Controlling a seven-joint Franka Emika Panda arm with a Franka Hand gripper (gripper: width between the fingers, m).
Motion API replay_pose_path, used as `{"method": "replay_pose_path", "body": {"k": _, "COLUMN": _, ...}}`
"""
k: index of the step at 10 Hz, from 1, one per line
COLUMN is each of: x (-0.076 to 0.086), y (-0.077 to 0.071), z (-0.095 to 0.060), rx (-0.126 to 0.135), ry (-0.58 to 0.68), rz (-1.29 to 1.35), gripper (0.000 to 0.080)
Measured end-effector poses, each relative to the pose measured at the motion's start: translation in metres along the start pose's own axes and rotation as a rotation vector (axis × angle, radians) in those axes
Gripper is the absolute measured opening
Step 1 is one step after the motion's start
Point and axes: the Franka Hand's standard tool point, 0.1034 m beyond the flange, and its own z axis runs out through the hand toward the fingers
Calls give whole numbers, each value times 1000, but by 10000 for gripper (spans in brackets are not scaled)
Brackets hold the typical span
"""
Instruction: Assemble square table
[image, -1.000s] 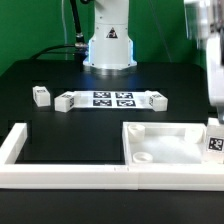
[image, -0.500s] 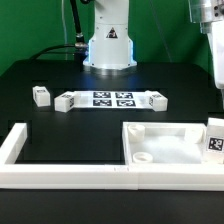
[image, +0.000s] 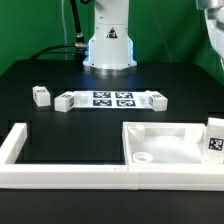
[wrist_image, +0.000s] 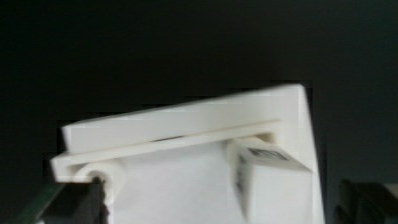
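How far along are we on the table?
Done: one leg block stands on the square top, seating unclear. In hand: nothing; the gripper is empty, jaws open. Left: three leg blocks lie loose by the marker board.

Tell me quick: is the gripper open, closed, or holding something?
The gripper: open, holding nothing, hanging over a corner of the table top.
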Motion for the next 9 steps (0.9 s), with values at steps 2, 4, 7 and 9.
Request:
{"method": "replay_pose_path", "body": {"k": 2, "x": 2, "y": 12, "z": 7, "rx": -30, "ry": 3, "rz": -93, "gripper": 649}}
{"method": "replay_pose_path", "body": {"k": 4, "x": 2, "y": 11, "z": 7, "rx": -27, "ry": 1, "rz": -278, "gripper": 649}}
{"method": "replay_pose_path", "body": {"k": 7, "x": 1, "y": 24, "z": 15, "rx": -28, "ry": 4, "rz": -538, "gripper": 649}}
{"method": "replay_pose_path", "body": {"k": 9, "x": 12, "y": 75, "z": 26, "rx": -75, "ry": -5, "rz": -764, "gripper": 649}}
